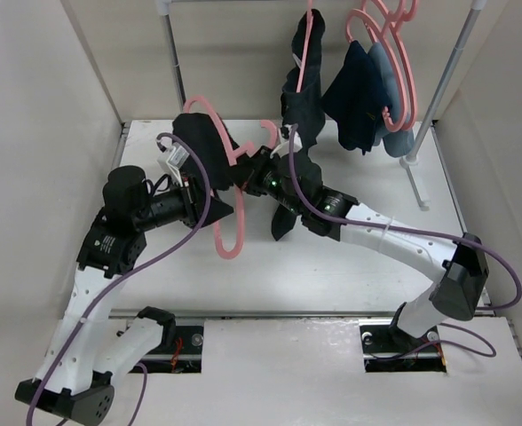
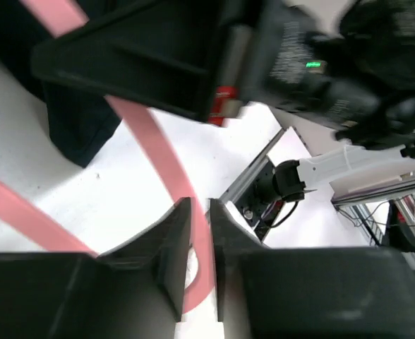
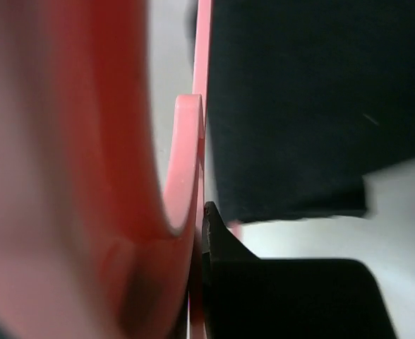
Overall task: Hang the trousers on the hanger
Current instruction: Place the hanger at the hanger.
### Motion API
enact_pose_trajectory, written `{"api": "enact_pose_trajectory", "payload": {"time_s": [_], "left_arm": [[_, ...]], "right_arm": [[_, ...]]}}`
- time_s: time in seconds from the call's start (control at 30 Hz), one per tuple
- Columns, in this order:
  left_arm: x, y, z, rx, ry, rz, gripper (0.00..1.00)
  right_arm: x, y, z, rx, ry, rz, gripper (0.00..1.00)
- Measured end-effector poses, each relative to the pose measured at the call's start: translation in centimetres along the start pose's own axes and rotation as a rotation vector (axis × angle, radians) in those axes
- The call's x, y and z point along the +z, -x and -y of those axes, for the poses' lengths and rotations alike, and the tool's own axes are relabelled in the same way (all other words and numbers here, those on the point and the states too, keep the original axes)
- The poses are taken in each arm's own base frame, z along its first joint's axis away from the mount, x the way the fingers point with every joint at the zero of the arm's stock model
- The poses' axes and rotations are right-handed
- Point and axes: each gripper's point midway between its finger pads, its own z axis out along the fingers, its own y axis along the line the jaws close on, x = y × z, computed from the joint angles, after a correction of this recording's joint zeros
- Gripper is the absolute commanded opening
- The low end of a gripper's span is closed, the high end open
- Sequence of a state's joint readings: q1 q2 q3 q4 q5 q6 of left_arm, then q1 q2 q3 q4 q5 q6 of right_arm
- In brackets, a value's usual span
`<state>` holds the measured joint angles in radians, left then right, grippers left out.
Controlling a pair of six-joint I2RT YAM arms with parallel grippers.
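Observation:
The pink hanger (image 1: 229,232) is held over the table by my right gripper, with its hook (image 1: 269,133) towards the right. The black trousers (image 1: 199,140) are draped over its upper shoulder, and more black cloth hangs below the right gripper. My left gripper (image 1: 218,202) is nearly shut, empty, just short of the hanger's bar; in the left wrist view the pink bar (image 2: 147,134) runs beyond the nearly closed gripper (image 2: 200,215). My right gripper (image 1: 254,174) grips the hanger near the hook. In the right wrist view one finger (image 3: 221,244) presses against the pink plastic (image 3: 183,162), with black cloth (image 3: 313,106) behind.
A clothes rack (image 1: 174,62) stands at the back. A black garment (image 1: 301,89) hangs from it on a pink hanger, and navy (image 1: 354,98) and pale-blue (image 1: 394,89) clothes hang on other pink hangers (image 1: 401,62). Walls close in both sides.

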<state>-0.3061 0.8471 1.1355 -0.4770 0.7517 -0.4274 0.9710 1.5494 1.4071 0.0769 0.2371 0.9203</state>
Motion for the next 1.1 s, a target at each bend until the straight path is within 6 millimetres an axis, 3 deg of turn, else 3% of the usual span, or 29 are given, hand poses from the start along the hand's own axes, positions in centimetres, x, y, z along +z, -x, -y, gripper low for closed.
{"api": "enact_pose_trajectory", "payload": {"time_s": [0.1, 0.27, 0.37, 0.4, 0.57, 0.77, 0.87, 1.1], "left_arm": [[-0.5, 0.6, 0.5, 0.061, -0.014, 0.038, 0.00], [-1.0, 1.2, 0.6, 0.121, -0.002, 0.071, 0.31], [-0.7, 1.2, 0.2, 0.135, 0.006, 0.065, 0.45], [-0.5, 1.2, 0.0, 0.141, 0.009, 0.056, 0.55], [0.6, 0.3, -1.3, 0.123, 0.012, -0.013, 0.76], [0.9, -1.4, -1.4, 0.123, -0.008, -0.078, 0.78], [0.9, -2.2, -1.1, 0.142, -0.024, -0.108, 0.69], [1.3, -2.6, -2.2, 0.173, 0.005, -0.149, 0.60]], "right_arm": [[0.3, -0.8, 1.9, -0.006, -0.021, -0.033, 0.00], [0.1, -2.4, 4.2, -0.006, -0.092, -0.044, 0.00], [-0.2, -3.6, 3.9, -0.012, -0.104, -0.045, 0.00], [-0.3, -3.9, 3.7, -0.014, -0.105, -0.041, 0.00], [-1.0, -4.7, 3.0, -0.037, -0.132, -0.004, 0.00], [-1.8, -3.4, 0.9, -0.088, -0.191, 0.067, 0.00], [-1.8, -2.3, -0.4, -0.094, -0.191, 0.101, 0.00], [-0.8, -2.7, 0.4, -0.148, -0.250, 0.124, 0.00]]}}
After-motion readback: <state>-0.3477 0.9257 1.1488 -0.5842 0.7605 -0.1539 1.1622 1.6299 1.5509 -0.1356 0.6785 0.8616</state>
